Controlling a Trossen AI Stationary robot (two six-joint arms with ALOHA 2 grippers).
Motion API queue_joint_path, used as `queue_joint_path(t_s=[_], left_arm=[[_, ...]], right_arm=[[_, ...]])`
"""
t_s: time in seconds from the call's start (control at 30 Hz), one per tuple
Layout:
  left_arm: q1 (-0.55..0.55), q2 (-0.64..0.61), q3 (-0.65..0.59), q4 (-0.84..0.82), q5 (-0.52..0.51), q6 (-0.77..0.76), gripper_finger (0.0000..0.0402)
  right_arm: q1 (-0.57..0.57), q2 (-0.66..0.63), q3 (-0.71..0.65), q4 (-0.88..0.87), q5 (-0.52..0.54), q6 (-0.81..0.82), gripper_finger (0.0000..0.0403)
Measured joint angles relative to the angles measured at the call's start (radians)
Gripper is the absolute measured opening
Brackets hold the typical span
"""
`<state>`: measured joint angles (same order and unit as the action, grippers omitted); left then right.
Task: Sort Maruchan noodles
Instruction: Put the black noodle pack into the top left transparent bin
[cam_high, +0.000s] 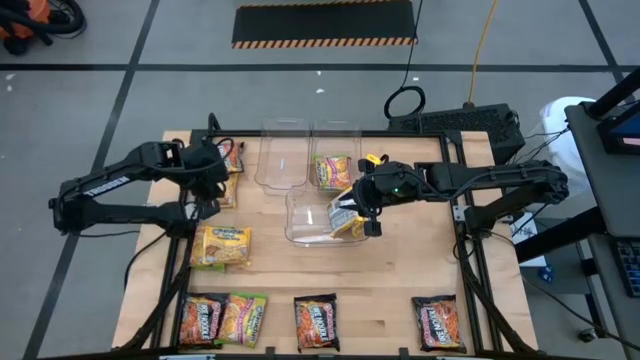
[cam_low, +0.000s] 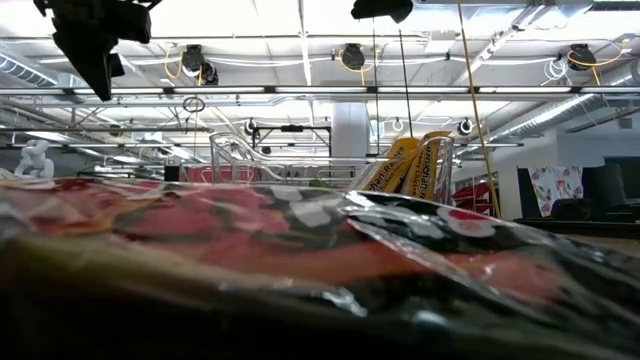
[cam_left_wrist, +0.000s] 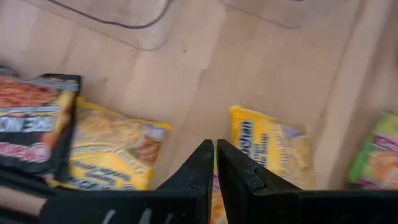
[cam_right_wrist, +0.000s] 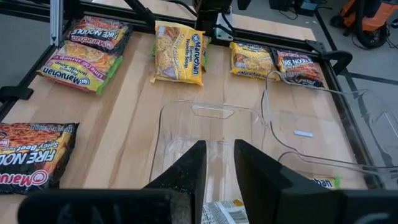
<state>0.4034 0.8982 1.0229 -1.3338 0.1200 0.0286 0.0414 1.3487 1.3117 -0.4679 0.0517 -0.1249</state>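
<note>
The wooden table (cam_high: 400, 270) carries three clear bins (cam_high: 283, 155) near its far middle. The right gripper (cam_high: 362, 218) hangs over the nearest bin (cam_high: 305, 222), and its jaws are empty above a yellow packet (cam_high: 348, 222) that stands tilted inside this bin, well below the fingers (cam_right_wrist: 186, 171). A lime-green packet (cam_high: 333, 170) lies in the bin just beyond the right jaws. The left gripper (cam_high: 212, 180) is above the far left part of the table, with its jaws pressed almost together and nothing between them. Just under and beside these jaws lie a yellow packet (cam_left_wrist: 270, 149) and a dark packet (cam_left_wrist: 34, 124). Nearer than the left jaws lies another yellow packet (cam_high: 222, 245). Well apart from both jaws, along the near edge, lie more dark and lime-green packets (cam_high: 316, 322).
</note>
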Motion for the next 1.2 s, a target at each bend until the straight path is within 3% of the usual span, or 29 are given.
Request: queue_joint_path(t_s=[0.4, 0.77, 1.07, 1.2], left_arm=[[0.000, 0.005, 0.000, 0.000, -0.036, -0.063, 0.0006], [0.000, 0.098, 0.000, -0.003, -0.051, -0.012, 0.0059], [0.003, 0.203, 0.000, 0.002, -0.318, 0.119, 0.0096], [0.026, 0.250, 0.000, 0.037, -0.343, 0.127, 0.0097]], right_arm=[[0.000, 0.000, 0.000, 0.000, 0.000, 0.000, 0.0077], [0.000, 0.000, 0.000, 0.000, 0.000, 0.000, 0.0077], [0.000, 0.000, 0.000, 0.000, 0.000, 0.000, 0.0077], [0.000, 0.000, 0.000, 0.000, 0.000, 0.000, 0.0077]])
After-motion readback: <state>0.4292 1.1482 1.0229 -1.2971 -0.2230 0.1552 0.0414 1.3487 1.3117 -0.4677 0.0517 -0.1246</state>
